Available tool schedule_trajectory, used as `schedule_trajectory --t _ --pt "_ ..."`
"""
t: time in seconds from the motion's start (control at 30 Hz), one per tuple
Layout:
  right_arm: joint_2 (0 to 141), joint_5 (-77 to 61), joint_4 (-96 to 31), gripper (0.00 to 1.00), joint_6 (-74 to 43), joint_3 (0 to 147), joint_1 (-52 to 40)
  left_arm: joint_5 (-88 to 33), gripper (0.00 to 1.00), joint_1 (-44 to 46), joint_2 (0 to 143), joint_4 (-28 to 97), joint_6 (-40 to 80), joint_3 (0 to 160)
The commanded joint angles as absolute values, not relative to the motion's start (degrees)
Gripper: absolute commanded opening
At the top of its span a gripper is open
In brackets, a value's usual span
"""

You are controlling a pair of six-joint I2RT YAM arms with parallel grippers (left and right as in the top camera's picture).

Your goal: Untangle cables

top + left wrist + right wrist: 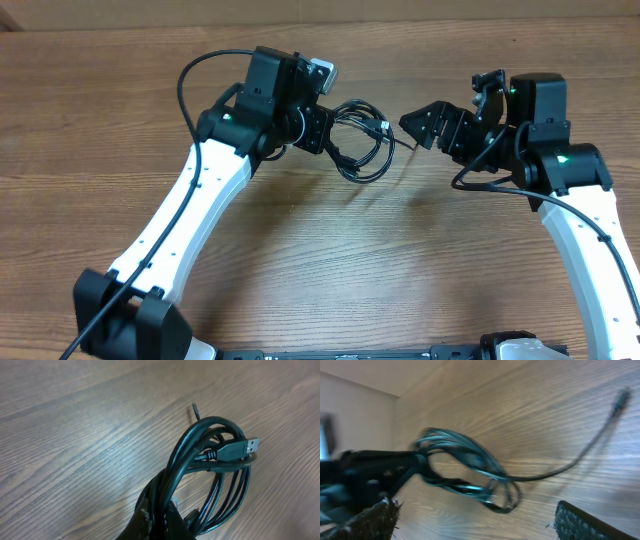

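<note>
The cables [362, 140] are a bunch of thin black loops held well above the wooden table at centre back. My left gripper [322, 130] is shut on the bunch's left side. In the left wrist view the loops [210, 465] hang from the fingers [162, 517], and a silvery USB plug [247, 447] sticks out to the right. My right gripper [425, 125] is open and empty, just right of the bunch. The right wrist view shows the loops [470, 472] beyond its spread fingers [475, 522], with one loose strand [580, 457] trailing right to a small plug tip [620, 400].
The wooden table [330, 260] fills the view. The white left arm [190, 200] runs from front left, and the white right arm [590, 230] from front right. A wall shows at the back in the right wrist view [355, 405].
</note>
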State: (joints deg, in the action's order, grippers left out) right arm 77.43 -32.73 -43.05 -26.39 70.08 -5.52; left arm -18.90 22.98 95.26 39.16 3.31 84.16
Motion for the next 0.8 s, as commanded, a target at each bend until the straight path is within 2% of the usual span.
schedule_trajectory --t 0.0,0.1,0.2,0.23,0.57,0.7,0.77 --pt "77.8 -33.6 -38.5 0.95 -34.1 71.6 -8.8 -22.2 0.04 22.9 97.0 38.5 -3.6 85.5" --pt "79.4 -32.6 -34.2 0.9 -41.1 71.6 -11.8 -22.5 0.04 22.9 97.0 37.8 -4.1 85.5" --pt "83.8 -31.4 -29.9 0.77 -47.4 71.6 -15.8 -22.5 0.04 22.9 97.0 37.4 -4.1 85.5" --pt "85.0 -31.4 -29.1 0.75 -48.2 71.6 -16.6 -22.5 0.04 22.9 97.0 37.5 -4.1 85.5" --pt "89.9 -27.4 -28.2 0.52 -49.5 71.6 -17.7 -23.0 0.04 22.6 96.9 37.5 -1.8 85.6" --pt "90.6 -24.9 -29.9 0.44 -49.4 71.6 -17.7 -31.9 0.04 20.8 96.9 37.4 1.7 85.7" --pt "91.1 -25.0 -29.9 0.4 -48.6 71.5 -17.8 -34.6 0.04 18.2 96.9 37.4 8.0 85.7"
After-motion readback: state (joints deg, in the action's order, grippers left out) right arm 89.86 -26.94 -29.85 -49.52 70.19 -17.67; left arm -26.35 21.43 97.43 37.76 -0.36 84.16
